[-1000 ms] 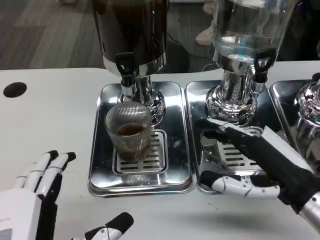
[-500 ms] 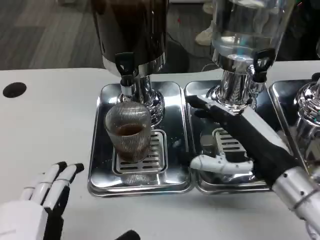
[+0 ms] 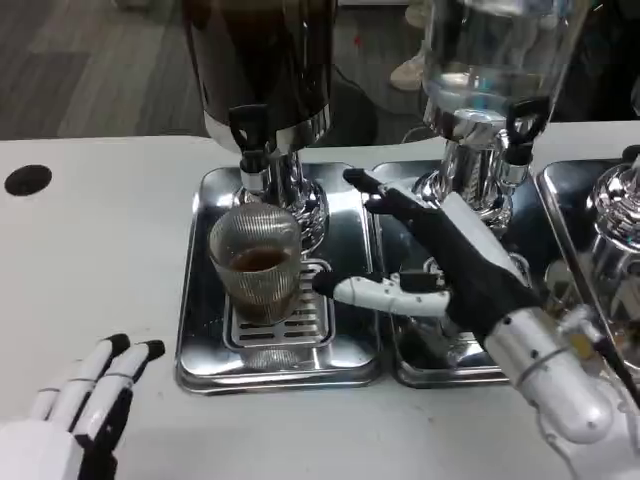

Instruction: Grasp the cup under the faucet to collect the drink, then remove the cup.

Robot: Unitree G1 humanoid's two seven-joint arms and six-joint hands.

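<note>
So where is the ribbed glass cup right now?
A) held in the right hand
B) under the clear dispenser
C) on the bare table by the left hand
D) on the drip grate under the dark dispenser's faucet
D: the cup stands on the grate below the faucet; the right hand is open beside it.

The right hand (image 3: 440, 265) has a black back, white thumb with black tip, and silver forearm (image 3: 550, 385). The left hand (image 3: 75, 415) is white with black fingertips.

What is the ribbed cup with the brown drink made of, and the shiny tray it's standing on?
The clear ribbed cup looks like glass, maybe clear plastic: you can see the brown drink through its ridged wall. The shiny silver drip tray looks like polished metal, probably stainless steel: it mirrors the cup and the dispenser's base, and has a slotted grate.
</note>
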